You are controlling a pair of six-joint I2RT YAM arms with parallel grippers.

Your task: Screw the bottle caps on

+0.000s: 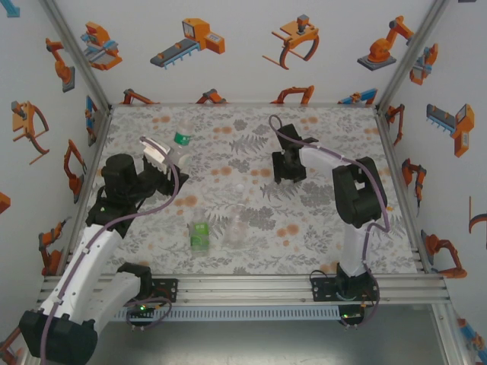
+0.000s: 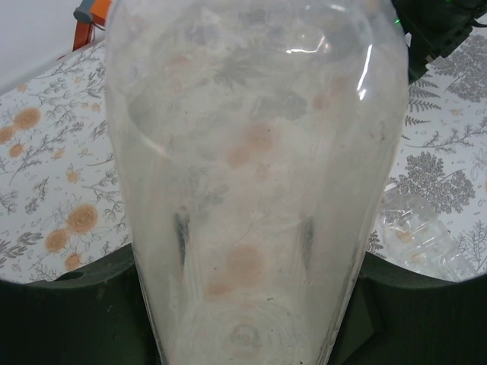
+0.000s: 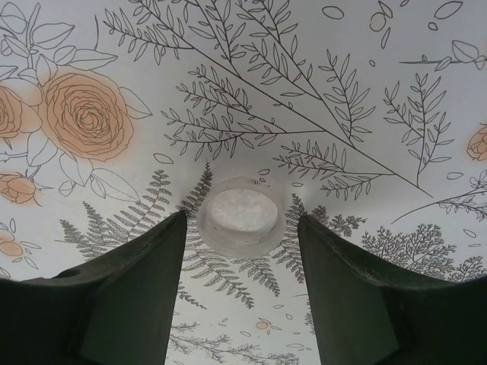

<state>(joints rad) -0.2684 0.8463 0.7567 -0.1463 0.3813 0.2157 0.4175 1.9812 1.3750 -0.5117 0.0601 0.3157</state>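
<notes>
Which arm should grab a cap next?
Right. The right arm has its jaws straddling a white cap on the mat. The left arm holds the tall clear bottle in its jaws.

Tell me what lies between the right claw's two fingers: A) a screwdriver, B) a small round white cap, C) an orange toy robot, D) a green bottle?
B: in the right wrist view, the right claw stands open on either side of a round white cap lying on the mat.

Bottle (image 2: 251, 190), neck beyond the top edge (left wrist view)
</notes>
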